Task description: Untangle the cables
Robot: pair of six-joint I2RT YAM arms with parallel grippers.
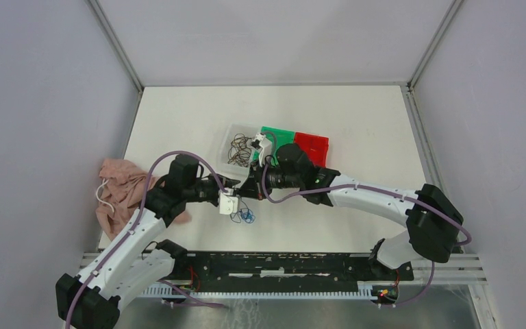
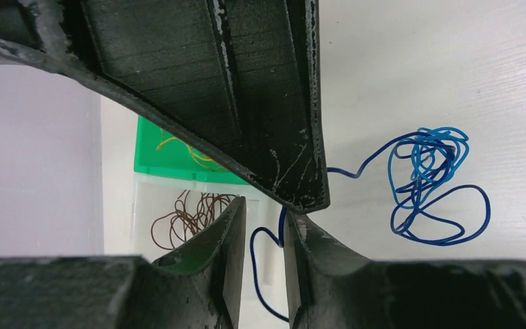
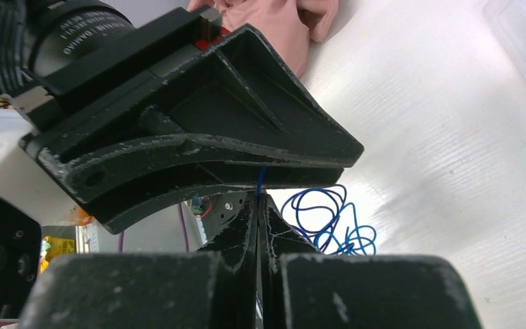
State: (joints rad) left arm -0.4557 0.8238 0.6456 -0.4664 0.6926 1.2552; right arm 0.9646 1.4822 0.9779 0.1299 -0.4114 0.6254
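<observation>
Far left: a crumpled pink cloth [image 1: 120,190] lies at the left edge of the table [image 1: 356,116], and one corner of it passes under the left arm.

Left gripper [image 2: 264,214]: the jaws stand apart with a narrow gap. One strand of the blue cable [image 2: 430,179] runs down through that gap, close against one finger and not visibly pinched.

Blue cable: most of it lies as a loose tangle of loops flat on the bare table. In the overhead view the tangle sits just beside both grippers, on their near side.

Right gripper [image 3: 258,200]: the fingers are pressed together and clamped on the blue cable, which leaves the closed tip as a short strand.

Obstruction: the two grippers meet tip to tip and cross. Each one fills the upper part of the other's wrist view. In the overhead view the arms cover the point where they meet.

Behind the grippers, a clear tray [image 1: 242,129] holds the brown cables [image 1: 238,149] in a curly heap. Against its right side is a green tray [image 1: 281,133] with a yellow cable [image 2: 178,147] inside, largely hidden by the right gripper. Rightmost is a red tray [image 1: 313,145] adjoining the green one; its contents cannot be made out.
</observation>
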